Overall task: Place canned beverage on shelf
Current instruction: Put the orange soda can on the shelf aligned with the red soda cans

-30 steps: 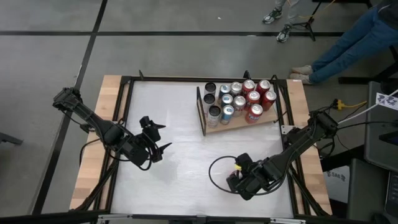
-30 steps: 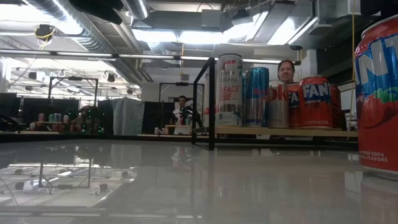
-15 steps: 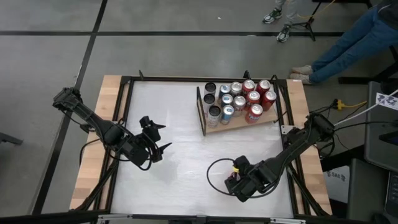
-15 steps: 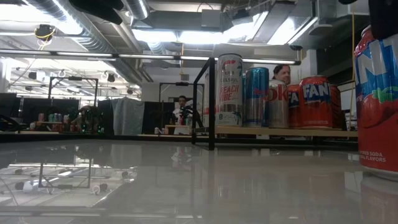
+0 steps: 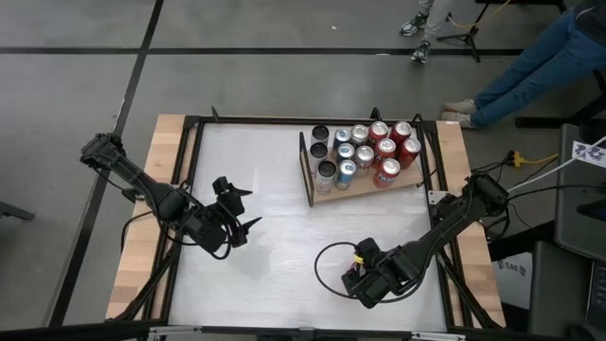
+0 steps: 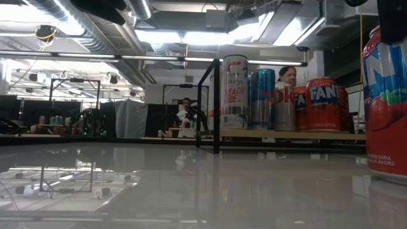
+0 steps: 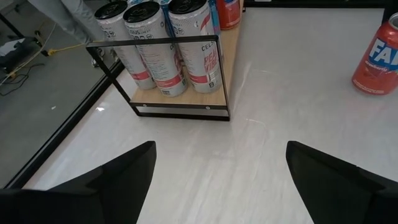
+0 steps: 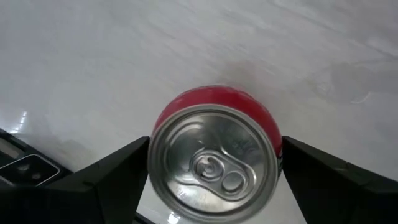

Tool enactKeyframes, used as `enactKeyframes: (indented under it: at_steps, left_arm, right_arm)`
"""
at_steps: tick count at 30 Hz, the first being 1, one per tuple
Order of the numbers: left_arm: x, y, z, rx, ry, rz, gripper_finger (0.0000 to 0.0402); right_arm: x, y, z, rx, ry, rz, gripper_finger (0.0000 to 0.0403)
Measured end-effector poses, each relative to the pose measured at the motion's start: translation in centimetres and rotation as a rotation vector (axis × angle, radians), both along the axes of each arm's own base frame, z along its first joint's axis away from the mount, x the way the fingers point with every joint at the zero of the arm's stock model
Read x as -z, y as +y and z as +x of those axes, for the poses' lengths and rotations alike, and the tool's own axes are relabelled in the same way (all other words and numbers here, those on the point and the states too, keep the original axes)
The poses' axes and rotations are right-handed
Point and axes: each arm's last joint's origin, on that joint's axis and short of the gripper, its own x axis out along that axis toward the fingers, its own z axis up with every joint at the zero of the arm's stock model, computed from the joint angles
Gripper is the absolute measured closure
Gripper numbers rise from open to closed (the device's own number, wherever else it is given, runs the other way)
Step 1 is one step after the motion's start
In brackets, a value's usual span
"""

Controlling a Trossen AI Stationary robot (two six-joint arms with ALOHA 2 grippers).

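Note:
A red soda can (image 8: 214, 165) stands upright on the white table, close to its near edge; the low view shows it at the right (image 6: 385, 108), and it is also in the left wrist view (image 7: 377, 62). My right gripper (image 8: 214, 140) points down over it, open, one finger on each side of the can's top (image 5: 367, 275). The shelf (image 5: 365, 189), a wooden board with a black frame (image 7: 161, 43), holds several cans at the far right. My left gripper (image 5: 248, 208) waits open and empty at the table's left (image 7: 221, 149). My right gripper comes from above, its fingers (image 8: 118, 180) close beside the can's upper wall (image 8: 163, 118) on two opposite sides. Whether they touch the can I cannot tell. The can stands upright with its base on the table.
The shelf's cans fill most of the board (image 6: 292, 135). A black cable loop (image 5: 327, 260) sticks out over the table from my right gripper. Wooden side rails (image 5: 156, 189) and a black frame border the table. A person's legs (image 5: 530, 66) show beyond the far right corner.
My right gripper has come down a little over the red can, so that a dark finger now shows beside the can's top in the low view. The can has stayed in place. The gap between the fingers is the same.

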Motion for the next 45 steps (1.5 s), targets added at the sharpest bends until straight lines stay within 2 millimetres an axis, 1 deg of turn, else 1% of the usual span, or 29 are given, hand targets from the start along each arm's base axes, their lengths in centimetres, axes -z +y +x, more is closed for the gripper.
enactKeyframes:
  at_steps: [6,12,15,20,23,29,35,39,45]
  left_arm:
    - [0.0,0.0,0.0,0.0,0.0,0.0,0.0051]
    - [0.0,0.0,0.0,0.0,0.0,0.0,0.0051]
    - [0.0,0.0,0.0,0.0,0.0,0.0,0.0051]
    - [0.0,0.0,0.0,0.0,0.0,0.0,0.0051]
    - [0.0,0.0,0.0,0.0,0.0,0.0,0.0051]
    - [0.0,0.0,0.0,0.0,0.0,0.0,0.0051]
    - [0.0,0.0,0.0,0.0,0.0,0.0,0.0051]
    - [0.0,0.0,0.0,0.0,0.0,0.0,0.0051]
    - [0.0,0.0,0.0,-0.001,-0.001,0.0,0.0051]
  right_arm:
    - [0.9,0.3,0.3,-0.024,0.037,0.002,0.0063]
    - [1.1,-0.1,0.7,-0.044,0.049,-0.008,0.0065]
    - [1.1,-0.4,0.8,-0.085,0.055,-0.023,0.0079]
    - [1.1,-1.1,1.3,-0.181,0.055,-0.043,0.0117]
    - [1.0,-1.5,1.6,-0.288,0.052,-0.068,0.0123]
    - [1.0,-2.3,2.2,-0.552,0.053,-0.133,0.0104]
    - [1.0,-3.7,3.2,-0.862,0.038,-0.207,0.0101]
    - [0.9,-4.6,4.2,-1.06,-0.001,-0.207,0.01]
    - [0.9,-6.2,5.2,-1.269,-0.043,-0.185,0.01]
